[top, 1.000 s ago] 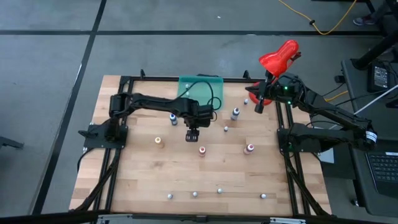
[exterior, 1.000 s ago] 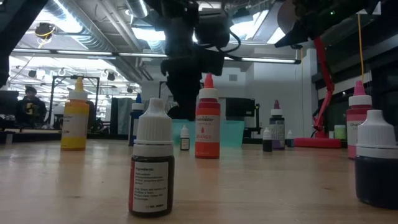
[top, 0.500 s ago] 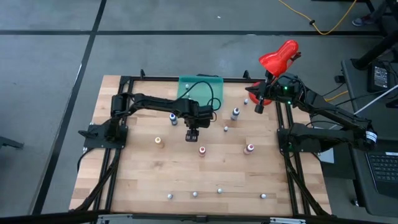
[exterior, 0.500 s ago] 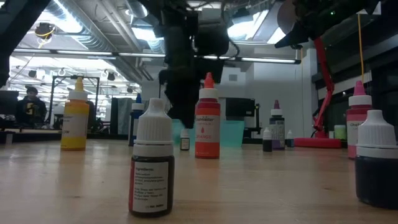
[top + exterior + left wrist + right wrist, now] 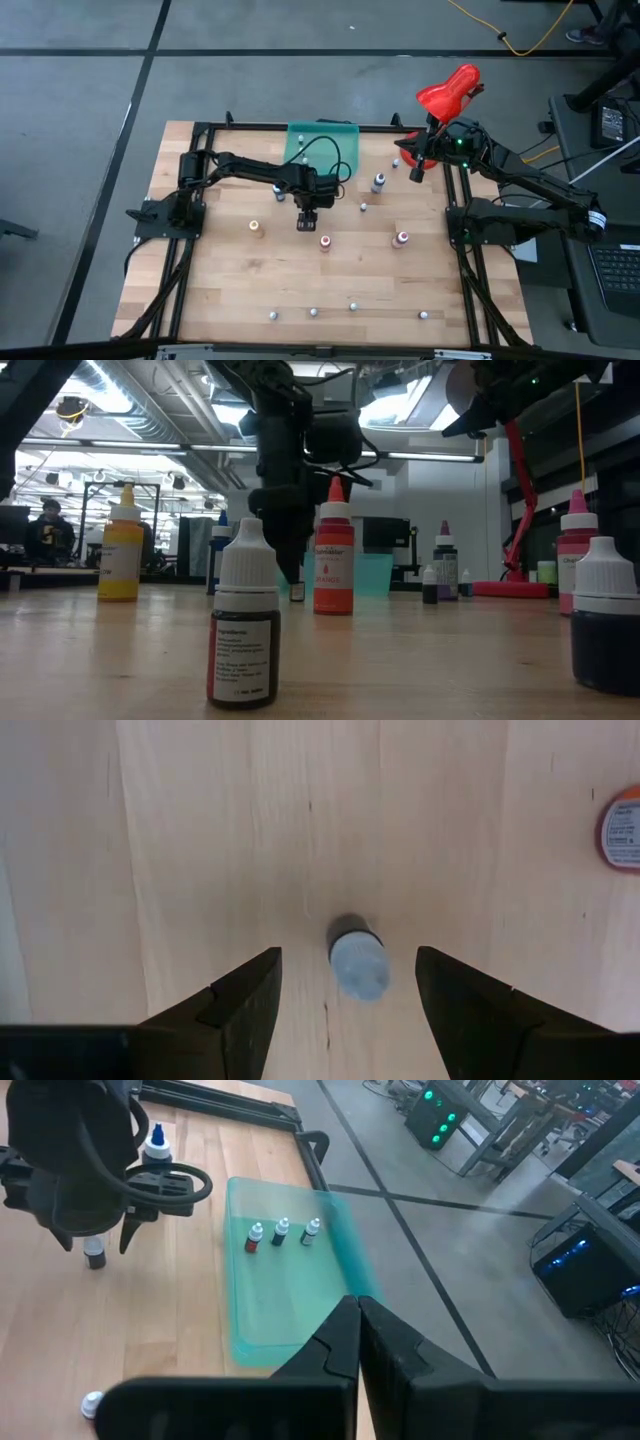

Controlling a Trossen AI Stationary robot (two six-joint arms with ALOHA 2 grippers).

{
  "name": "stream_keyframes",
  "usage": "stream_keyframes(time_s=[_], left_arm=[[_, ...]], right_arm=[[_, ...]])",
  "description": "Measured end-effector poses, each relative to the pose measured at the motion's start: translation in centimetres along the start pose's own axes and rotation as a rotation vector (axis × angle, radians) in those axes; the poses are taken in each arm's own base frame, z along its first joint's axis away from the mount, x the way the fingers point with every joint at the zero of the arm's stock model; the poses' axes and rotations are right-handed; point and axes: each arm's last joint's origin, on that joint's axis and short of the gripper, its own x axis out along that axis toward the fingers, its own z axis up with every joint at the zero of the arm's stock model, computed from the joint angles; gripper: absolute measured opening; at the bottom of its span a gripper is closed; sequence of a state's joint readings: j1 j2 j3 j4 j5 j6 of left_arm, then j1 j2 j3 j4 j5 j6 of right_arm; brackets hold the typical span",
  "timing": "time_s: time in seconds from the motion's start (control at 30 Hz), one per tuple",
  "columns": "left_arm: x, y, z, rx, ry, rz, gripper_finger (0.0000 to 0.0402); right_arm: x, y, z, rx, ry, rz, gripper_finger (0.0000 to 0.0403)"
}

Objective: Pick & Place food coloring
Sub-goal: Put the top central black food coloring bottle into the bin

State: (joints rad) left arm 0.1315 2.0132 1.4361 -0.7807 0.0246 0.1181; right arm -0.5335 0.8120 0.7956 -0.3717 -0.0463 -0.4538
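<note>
The left gripper point(image 5: 348, 982) is hanging spread wide over a small grey-capped bottle point(image 5: 358, 956), which is standing between its fingers, seemingly untouched. The right gripper point(image 5: 357, 1330) is waiting clenched, empty, beside the green tray point(image 5: 262, 1315).

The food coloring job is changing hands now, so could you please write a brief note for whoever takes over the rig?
Left gripper: open, straddling a small white-capped bottle mid-table, not gripping it.
Right gripper: shut, empty, parked at the table's far right corner.
Done: three small bottles stand in the green tray.
Left: the bottles scattered on the table, including the orange one, the red one and the near row of small ones.
</note>
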Motion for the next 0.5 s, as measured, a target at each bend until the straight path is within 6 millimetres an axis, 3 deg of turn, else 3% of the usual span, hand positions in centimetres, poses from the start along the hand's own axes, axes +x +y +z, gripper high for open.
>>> stream_keyframes(time_s=[0.23,0.5], left_arm=[[0.0,0.06,0.03,-0.002,-0.004,-0.001,0.0212],[-0.02,0.1,0.04,-0.004,-0.009,-0.022,0.0144]], right_arm=[[0.0,0.0,0.0,0.0,0.0,0.0,0.0012],[0.07,-0.02,0.03,0.0,-0.003,-0.001,0.0012]])
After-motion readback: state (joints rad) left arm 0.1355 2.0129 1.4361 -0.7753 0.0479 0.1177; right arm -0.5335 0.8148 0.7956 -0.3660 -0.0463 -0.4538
